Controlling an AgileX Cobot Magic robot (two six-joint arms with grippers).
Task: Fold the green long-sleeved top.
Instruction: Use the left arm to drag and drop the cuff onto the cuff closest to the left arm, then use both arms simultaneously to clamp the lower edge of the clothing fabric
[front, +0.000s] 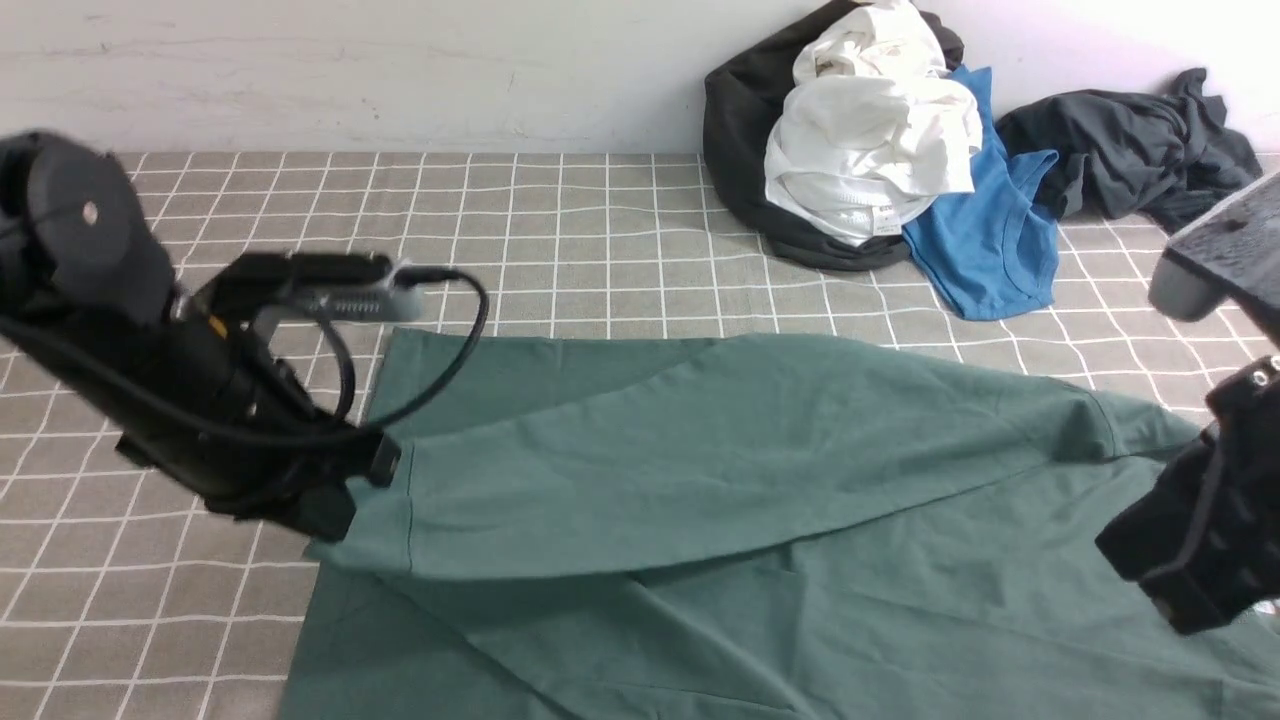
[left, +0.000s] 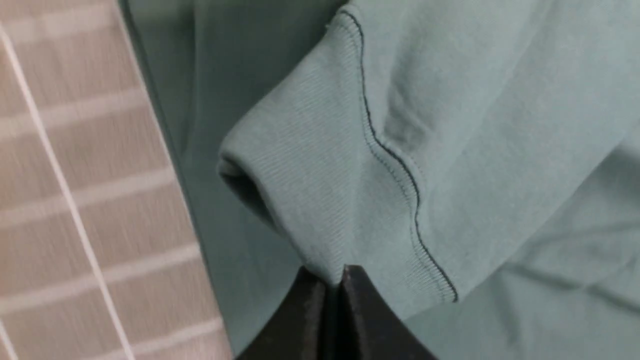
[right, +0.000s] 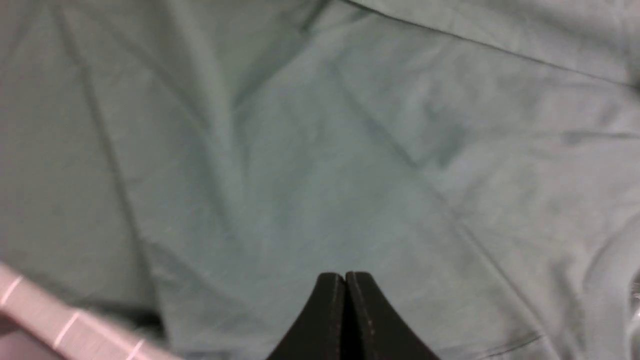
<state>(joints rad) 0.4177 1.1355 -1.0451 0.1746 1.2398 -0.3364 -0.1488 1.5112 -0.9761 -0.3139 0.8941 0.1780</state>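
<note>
The green long-sleeved top lies spread on the checked table. One sleeve is drawn leftward across the body. My left gripper is shut on that sleeve's ribbed cuff and holds it just above the body fabric; the pinch shows in the left wrist view. My right gripper hovers over the top's right part, near the shoulder. Its jaws are shut with nothing between them in the right wrist view, above plain green fabric.
A pile of clothes stands at the back right against the wall: a black garment, a white one, a blue one and a dark grey one. The checked grey cloth covers the table.
</note>
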